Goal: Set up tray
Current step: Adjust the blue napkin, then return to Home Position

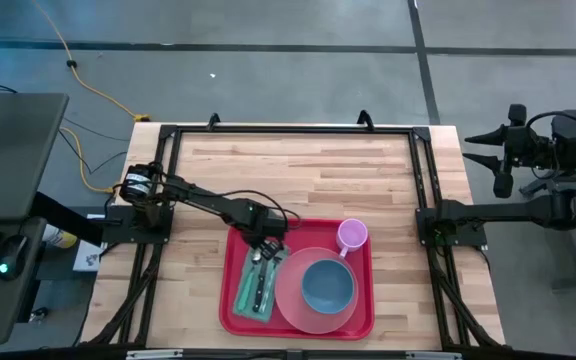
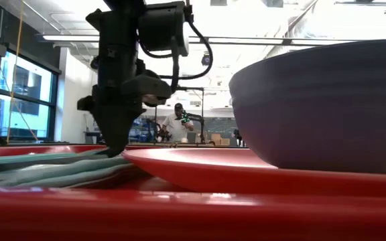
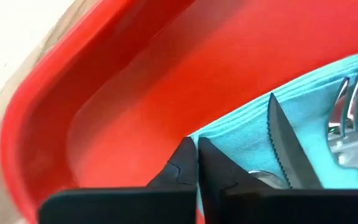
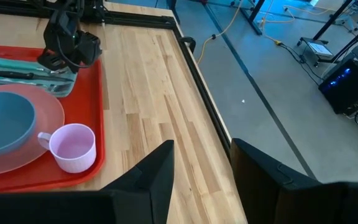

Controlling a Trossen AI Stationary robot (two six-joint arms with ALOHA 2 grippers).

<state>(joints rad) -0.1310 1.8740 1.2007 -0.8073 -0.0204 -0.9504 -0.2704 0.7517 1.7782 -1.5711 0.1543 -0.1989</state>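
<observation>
The red tray [image 1: 363,318] lies at the table's near edge. On it are a folded teal napkin [image 1: 249,292] carrying a knife [image 3: 286,146] and a fork [image 3: 355,93], a pink plate [image 1: 290,300] with a blue bowl [image 1: 326,285] on it, and a pink cup [image 1: 352,235]. My left gripper [image 1: 265,246] is shut and stands over the napkin's far end, pointing down [image 2: 116,144]. My right gripper [image 4: 201,165] is open and waits beyond the table's right edge [image 1: 483,150]. My left gripper comes from above with its shut fingertips [image 3: 185,155] at the far edge of the teal napkin [image 3: 229,134]. Teal cloth shows through the thin slit between the fingers. I cannot tell whether any cloth is caught. The napkin lies flat on the tray.
A black frame [image 1: 293,130] runs around the wooden table top [image 1: 298,175], which is bare beyond the tray. In the left wrist view the tray's raised rim [image 3: 55,106] stands close beside the gripper. A person [image 2: 178,124] stands far off in the room.
</observation>
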